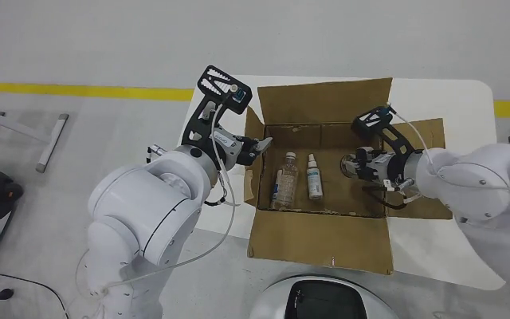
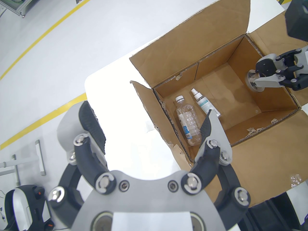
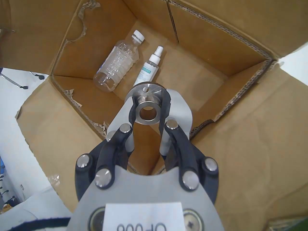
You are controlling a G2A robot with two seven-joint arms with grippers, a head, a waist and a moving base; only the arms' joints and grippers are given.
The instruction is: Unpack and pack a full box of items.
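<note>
Two plastic bottles (image 1: 285,183) lie in brown cardboard box (image 1: 319,239); right end effector (image 3: 148,102), 3 o'clock, grasps flanged steel ring (image 3: 147,112); left end effector (image 2: 148,108) released.

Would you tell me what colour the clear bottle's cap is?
White cap; right wrist view shows it best.

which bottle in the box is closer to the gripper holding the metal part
The small spray bottle with the teal label. It lies on the side of the clear water bottle that faces the right gripper, which holds the metal part.
</note>
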